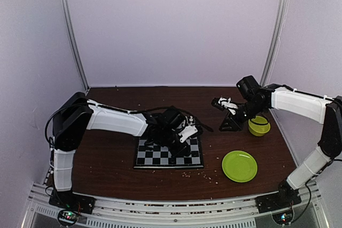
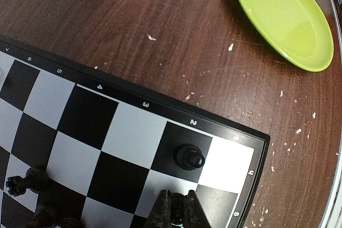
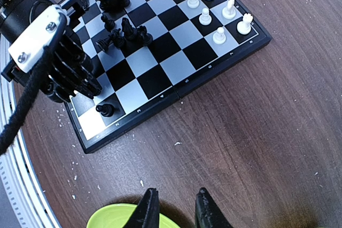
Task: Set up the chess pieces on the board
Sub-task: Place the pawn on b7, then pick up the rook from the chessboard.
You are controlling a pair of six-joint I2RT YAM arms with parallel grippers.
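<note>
Left wrist view: dark wood bench scattered with pale crumbs. Round green plate lies off the board's corner, apart from it. Left gripper hangs low over the board near its numbered rim, fingers pressed together. Cannot tell whether anything is pinched between them. Lone black pawn stands upright on a dark square by the rim mark "2", just beyond the fingertips.

Right wrist view: right gripper is spread and holds nothing. It hovers off the board over bare bench, with the plate's edge below it. White pieces stand upright in two loose rows along the board's far edge. Black pieces sit bunched in untidy clusters mid-board, some tipped over. The left arm's wrist covers the board's corner squares.

Top external view: board lies centre bench, left arm stretched over it. A green bowl sits at right, under the right arm.
</note>
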